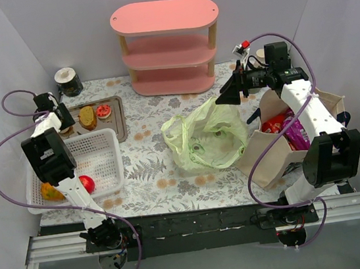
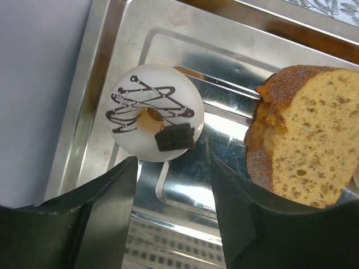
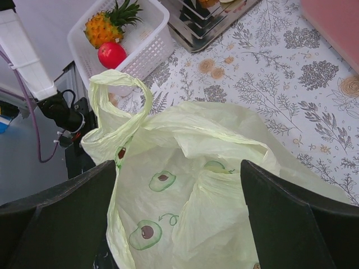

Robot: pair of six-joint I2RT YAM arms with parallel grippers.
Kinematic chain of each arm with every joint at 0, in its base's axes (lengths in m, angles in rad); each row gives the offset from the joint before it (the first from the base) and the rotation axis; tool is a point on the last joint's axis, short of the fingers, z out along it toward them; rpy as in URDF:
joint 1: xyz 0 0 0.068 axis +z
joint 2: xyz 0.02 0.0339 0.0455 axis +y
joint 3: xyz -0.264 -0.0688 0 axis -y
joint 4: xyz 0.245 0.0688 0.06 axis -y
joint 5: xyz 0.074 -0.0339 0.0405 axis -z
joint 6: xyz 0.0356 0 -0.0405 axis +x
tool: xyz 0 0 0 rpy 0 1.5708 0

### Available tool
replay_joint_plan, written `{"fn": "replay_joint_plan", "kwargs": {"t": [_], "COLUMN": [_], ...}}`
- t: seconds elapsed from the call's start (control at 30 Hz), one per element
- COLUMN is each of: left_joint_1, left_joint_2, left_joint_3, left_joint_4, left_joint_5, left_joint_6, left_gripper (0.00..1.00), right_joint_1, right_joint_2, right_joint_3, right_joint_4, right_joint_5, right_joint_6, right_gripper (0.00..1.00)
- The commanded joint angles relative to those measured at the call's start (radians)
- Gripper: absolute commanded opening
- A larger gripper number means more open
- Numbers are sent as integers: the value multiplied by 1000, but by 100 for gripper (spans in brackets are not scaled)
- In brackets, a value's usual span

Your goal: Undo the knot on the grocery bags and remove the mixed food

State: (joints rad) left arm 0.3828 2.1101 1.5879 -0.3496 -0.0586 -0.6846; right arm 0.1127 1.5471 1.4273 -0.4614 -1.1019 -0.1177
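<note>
A pineapple (image 1: 51, 191) and a round fruit (image 1: 87, 183) lay in the basket (image 1: 100, 151) at the left, the tray (image 1: 119, 126) behind it. The plastic bag (image 1: 207, 137) lay in the middle, the tote (image 1: 263, 158) right of it.

Left arm (image 1: 50, 155): base left of the plastic bag (image 1: 207, 137), elbow folded high, wrist reaching back. Left gripper (image 1: 64, 120) well left of the bag, pointing down, jaws apart. Right arm (image 1: 306, 108): rises right of the bag, forearm stretched back, wrist turned left. Right gripper (image 1: 226, 95) just over the bag's back-right edge, jaws spread wide.
</note>
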Motion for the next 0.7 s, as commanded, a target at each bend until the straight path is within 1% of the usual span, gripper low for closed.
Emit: {"fn": "replay_joint_plan", "kwargs": {"t": [0.0,0.1,0.17,0.23,0.33,0.37,0.4,0.43,0.47,0.53,0.57,0.63,0.67], "left_joint_1": [-4,-5,-4,-7,-10,-15,-25,-35,-45,-53,-58,-73,-82], "left_joint_2": [-39,-70,-104,-130,-186,-214,-235,-255,-300,-334,-350,-384,-392], "left_joint_3": [24,27,30,26,37,41,43,32,20,1,4,14,17], "left_joint_4": [9,-23,-48,-83,-137,-147,-150,-147,-132,-103,-101,-101,-103], "left_joint_5": [-49,-43,-21,2,41,57,100,127,158,251,331,458,555], "left_joint_6": [39,39,28,14,-4,0,38,71,92,118,119,123,134], "left_gripper": [57,63,65,69,72,73,75,85,86,87,87,87,88], "right_joint_1": [5,5,5,7,5,5,5,7,7,7,5,7,7], "right_joint_2": [-25,-25,-27,-30,-28,-27,-24,-25,-27,-39,-44,-54,-56], "right_joint_3": [-1,1,2,12,41,51,62,73,73,68,64,67,74], "right_joint_4": [29,30,29,21,-12,-48,-63,-78,-88,-95,-97,-103,-109], "right_joint_5": [-10,-9,-4,11,69,100,117,140,201,269,343,413,472], "right_joint_6": [-5,-8,-22,-60,-126,-146,-183,-203,-217,-238,-237,-215,-211], "right_gripper": [98,98,98,98,98,98,98,98,98,98,98,98,98]}}
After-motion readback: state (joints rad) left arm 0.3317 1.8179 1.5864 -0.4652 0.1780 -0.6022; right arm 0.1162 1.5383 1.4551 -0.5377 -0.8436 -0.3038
